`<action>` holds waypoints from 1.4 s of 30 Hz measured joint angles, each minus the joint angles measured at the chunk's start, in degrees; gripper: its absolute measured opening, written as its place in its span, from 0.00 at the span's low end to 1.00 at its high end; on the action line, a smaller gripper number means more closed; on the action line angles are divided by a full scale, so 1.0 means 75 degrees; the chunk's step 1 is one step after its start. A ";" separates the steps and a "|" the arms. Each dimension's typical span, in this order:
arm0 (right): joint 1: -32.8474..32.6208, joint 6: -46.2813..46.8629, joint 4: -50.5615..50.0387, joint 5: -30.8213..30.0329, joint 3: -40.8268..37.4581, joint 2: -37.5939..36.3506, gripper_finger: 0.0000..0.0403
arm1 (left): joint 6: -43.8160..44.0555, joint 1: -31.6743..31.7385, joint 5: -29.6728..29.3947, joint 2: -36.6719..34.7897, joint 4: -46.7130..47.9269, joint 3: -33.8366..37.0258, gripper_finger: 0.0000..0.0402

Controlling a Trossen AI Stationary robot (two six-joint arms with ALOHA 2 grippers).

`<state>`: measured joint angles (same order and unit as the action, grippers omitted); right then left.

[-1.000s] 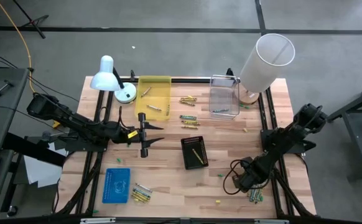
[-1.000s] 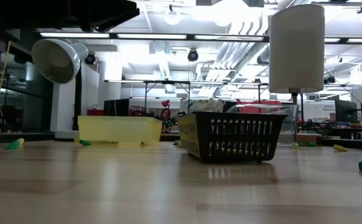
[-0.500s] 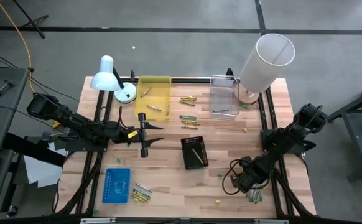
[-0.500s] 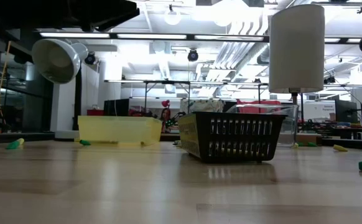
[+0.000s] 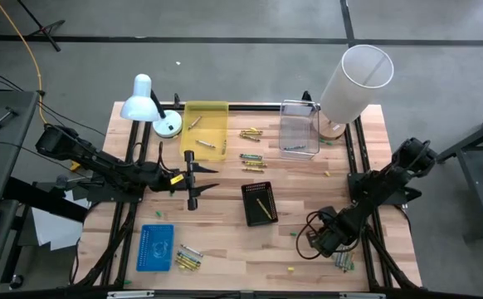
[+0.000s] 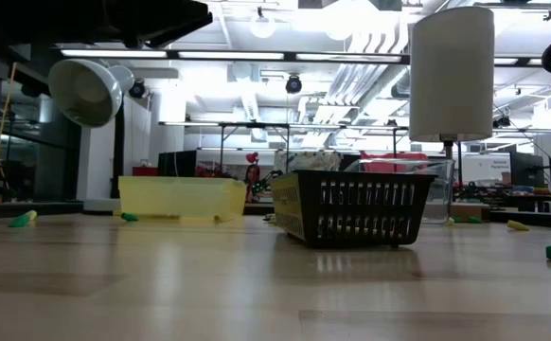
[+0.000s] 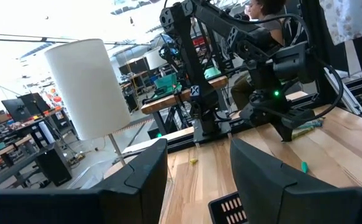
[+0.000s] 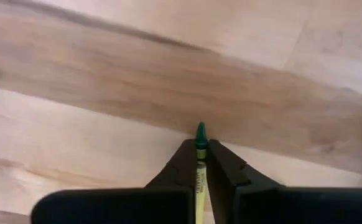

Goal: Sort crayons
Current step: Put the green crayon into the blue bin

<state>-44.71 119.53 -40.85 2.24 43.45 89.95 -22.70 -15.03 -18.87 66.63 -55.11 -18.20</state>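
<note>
A: Where is the right gripper (image 8: 198,163) at this moment?

B: Low over the near right corner of the wooden surface (image 5: 225,241), by a small heap of crayons (image 5: 343,262). Its fingers are pinched on a crayon with a green tip (image 8: 200,138); the tip pokes out just past the fingertips.

A: And the left gripper (image 5: 202,180)?

B: Hanging over the left middle of the surface, fingers partly open, nothing between them.

A: Where do the other crayons lie?

B: A loose row (image 5: 251,156) lies between the yellow tray (image 5: 206,133) and the clear tray (image 5: 299,130), toward the far side. A few sticks rest in the yellow tray, one or more in the clear tray. One yellow crayon (image 5: 264,207) lies in the black basket (image 5: 259,203) at the middle. Another cluster (image 5: 188,258) sits just beside the blue lid (image 5: 155,247) at the near left.

A: Anything else standing there?

B: A white desk lamp (image 5: 148,105) at the far left corner, and a tall white cylinder lamp (image 5: 354,81) at the far right.
</note>
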 joint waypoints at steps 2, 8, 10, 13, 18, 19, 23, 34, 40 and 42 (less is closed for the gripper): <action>0.0003 -0.0070 -0.0025 -0.0185 -0.0005 0.0003 0.03 | -0.0041 0.0000 0.0000 0.0000 -0.0018 0.0000 0.40; 0.0012 -0.0684 -0.0143 -0.0701 -0.0009 -0.0140 0.01 | -0.0465 -0.0134 -0.0356 -0.0334 -0.0228 0.0000 0.40; 0.0035 -0.0867 -0.0705 -0.1351 0.0026 -0.0299 0.01 | -0.0499 -0.0227 -0.0676 -0.0604 -0.0166 0.0000 0.40; 0.0026 -0.1064 -0.1584 -0.2073 0.0427 -0.0752 0.00 | -0.0455 -0.0404 -0.1113 -0.1102 -0.0039 0.0000 0.40; 0.0034 -0.1904 -0.2556 -0.3694 0.0928 -0.1455 0.00 | -0.0023 -0.0714 -0.1248 -0.1937 0.0782 0.0000 0.40; 0.0028 -0.2061 -0.2487 -0.4063 0.0951 -0.1575 0.00 | 0.0094 -0.0770 -0.1247 -0.2067 0.0927 0.0000 0.40; 0.0124 -0.2926 -0.2067 -0.5190 0.0950 -0.1757 0.00 | 0.0820 -0.0939 -0.0992 -0.2473 0.1334 0.0000 0.40; 0.1903 -0.9565 0.2886 -0.6425 0.0534 -0.1737 0.00 | 0.2901 -0.0671 0.0875 -0.2838 0.1768 0.0000 0.40; 0.3507 -1.3495 0.7441 -0.4533 -0.0357 -0.1737 0.01 | 0.2935 -0.0239 0.0848 -0.2482 0.1508 0.0000 0.40; 0.4125 -1.4345 0.8903 -0.3555 -0.0712 -0.1737 0.01 | 0.2817 -0.0083 0.0742 -0.2272 0.1318 0.0000 0.40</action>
<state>-13.77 11.94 25.92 -24.42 38.12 76.93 -1.57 -15.65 -13.31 49.59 -45.22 -18.20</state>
